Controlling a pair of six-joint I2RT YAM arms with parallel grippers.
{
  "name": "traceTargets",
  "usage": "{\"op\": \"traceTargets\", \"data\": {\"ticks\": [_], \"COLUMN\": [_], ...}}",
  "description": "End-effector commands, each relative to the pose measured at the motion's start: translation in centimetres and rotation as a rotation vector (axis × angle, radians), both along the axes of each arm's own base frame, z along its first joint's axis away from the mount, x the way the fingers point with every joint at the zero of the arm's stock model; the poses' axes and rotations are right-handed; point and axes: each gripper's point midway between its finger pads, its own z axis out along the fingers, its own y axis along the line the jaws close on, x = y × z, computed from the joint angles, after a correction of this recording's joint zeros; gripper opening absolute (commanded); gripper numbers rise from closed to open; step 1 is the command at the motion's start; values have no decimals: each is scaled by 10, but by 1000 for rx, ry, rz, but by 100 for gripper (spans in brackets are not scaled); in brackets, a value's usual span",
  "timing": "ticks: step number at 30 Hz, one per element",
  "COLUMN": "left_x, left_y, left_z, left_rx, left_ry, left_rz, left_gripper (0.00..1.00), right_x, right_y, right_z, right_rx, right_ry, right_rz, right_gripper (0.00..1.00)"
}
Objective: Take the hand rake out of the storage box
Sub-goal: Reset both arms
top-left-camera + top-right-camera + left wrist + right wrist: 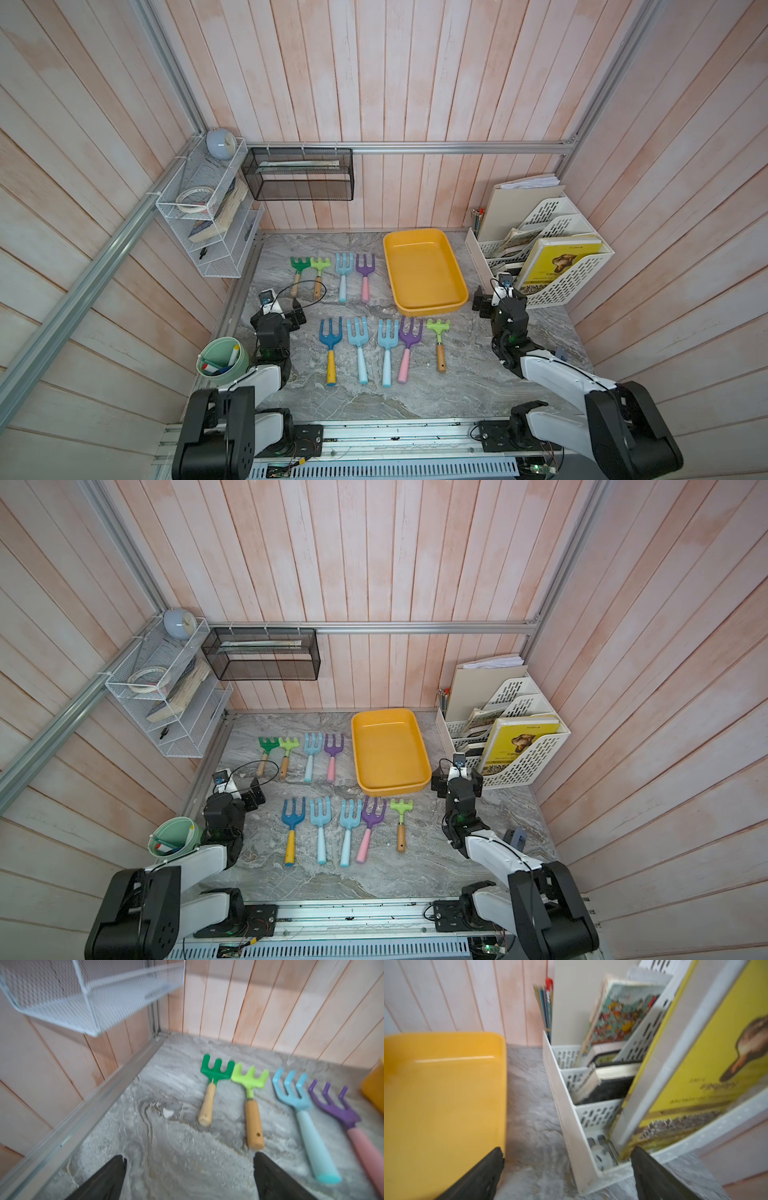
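White file rack (575, 286) holds books (557, 257); black mesh basket (299, 174) wall-hung; green bucket (239, 372).

Your shallow yellow plastic storage box (422, 270) sits at the back of the grey marbled counter (457, 386), right of centre. The white perforated plastic file rack (582, 270) stands just beside it on the right. A row of four plastic hand rakes (343, 266) lies left of it; a row of five hand rakes (387, 357) lies before both. The mint-green plastic bucket (236, 375) sits front left.

Nine hand rakes (358, 336), one storage box (432, 309), one file rack (579, 276).
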Motion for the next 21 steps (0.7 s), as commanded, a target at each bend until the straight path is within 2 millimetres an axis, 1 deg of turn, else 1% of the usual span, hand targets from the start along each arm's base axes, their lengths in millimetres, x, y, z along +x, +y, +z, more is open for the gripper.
{"op": "traceTargets", "data": {"ticks": [1, 3, 4, 5, 6, 8, 9, 12, 13, 15, 16, 17, 19, 21], "left_x": [25, 29, 29, 32, 33, 35, 35, 31, 29, 26, 25, 27, 36, 38], "left_y": [-6, -3, 1, 3, 2, 0, -3, -14, -10, 4, 6, 4, 0, -11], "left_z": [53, 50, 53, 52, 48, 49, 48, 50, 51, 53, 54, 53, 49, 46], "left_rx": [100, 127, 131, 122, 115, 115, 117, 135, 132, 112, 108, 108, 113, 122], "left_ry": [-195, -167, -192, -176, -158, -162, -159, -179, -184, -198, -202, -196, -161, -145], "left_rz": [-72, -69, -52, -46, -52, -70, -90, -153, -128, -43, -38, -50, -86, -144], "left_gripper": [100, 100, 100, 100, 100, 100, 100, 100, 100, 100, 100, 100, 100, 100], "right_x": [16, 13, 10, 9, 11, 11, 10, 8, 9, 9, 8, 7, 9, 14], "right_y": [-11, -18, -25, -32, -32, -34, -33, -44, -46, -45, -42, -41, -38, -38], "right_z": [33, 11, 1, 1, -2, 1, 4, 5, 4, 5, 5, 6, 5, 2], "right_rx": [-59, -41, -24, -40, -55, -42, -40, -10, 8, 21, 20, 21, 26, 70], "right_ry": [-145, -115, -123, -123, -93, -118, -138, -150, -146, -148, -149, -153, -144, -126], "right_rz": [-12, -6, -12, -53, -40, -19, -1, -21, -16, 4, 24, 31, 48, 48], "right_gripper": [98, 98, 98, 98, 98, 98, 98, 98, 98, 98, 98, 98, 98, 98]}}
